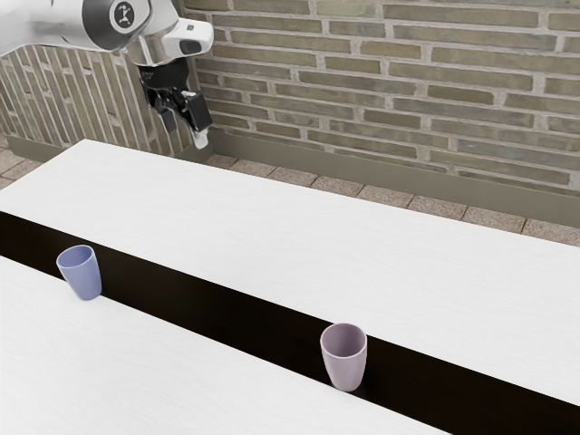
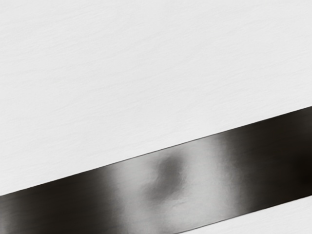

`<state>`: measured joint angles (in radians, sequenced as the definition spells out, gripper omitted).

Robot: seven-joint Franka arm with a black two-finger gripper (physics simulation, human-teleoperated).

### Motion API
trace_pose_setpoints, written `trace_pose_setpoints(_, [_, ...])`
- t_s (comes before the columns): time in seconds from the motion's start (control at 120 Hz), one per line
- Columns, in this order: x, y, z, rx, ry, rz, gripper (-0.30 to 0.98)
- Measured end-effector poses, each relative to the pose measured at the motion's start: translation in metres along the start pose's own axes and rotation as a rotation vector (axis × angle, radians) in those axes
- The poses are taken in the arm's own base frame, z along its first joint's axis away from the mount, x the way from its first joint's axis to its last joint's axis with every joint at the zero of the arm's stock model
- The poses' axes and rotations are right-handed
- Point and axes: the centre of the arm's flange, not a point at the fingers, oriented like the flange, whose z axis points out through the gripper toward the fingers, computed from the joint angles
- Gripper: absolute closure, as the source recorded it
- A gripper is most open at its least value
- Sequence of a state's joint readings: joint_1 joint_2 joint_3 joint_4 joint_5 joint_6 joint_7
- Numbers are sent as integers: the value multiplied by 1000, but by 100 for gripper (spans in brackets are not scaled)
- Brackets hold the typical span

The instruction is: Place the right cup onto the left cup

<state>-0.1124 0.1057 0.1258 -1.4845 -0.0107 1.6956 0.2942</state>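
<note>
One pink cup (image 1: 345, 367), at the exterior view's five o'clock, looks light, stiff, best pinched by its rim; the gripper (image 1: 186, 130) hangs, jaws released.

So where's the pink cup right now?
Exterior view, a bit toward the view's right of centre: the pink cup stands upright on the table's dark strip, with the blue cup off toward the view's left.

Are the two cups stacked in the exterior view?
No, the blue cup and the mauve cup stand upright and apart on the table.
</note>
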Motion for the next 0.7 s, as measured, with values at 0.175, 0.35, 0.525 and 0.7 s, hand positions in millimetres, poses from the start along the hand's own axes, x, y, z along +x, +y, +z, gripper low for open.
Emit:
trace_pose_setpoints(0.175, [0,0,0,0,1,1,0])
trace_pose_setpoints(0.35, [12,19,20,-24,-38,34,0])
trace_pose_setpoints(0.525, [16,82,54,-77,-101,124,0])
trace_pose_setpoints(0.7, [-1,141,86,-85,-109,154,0])
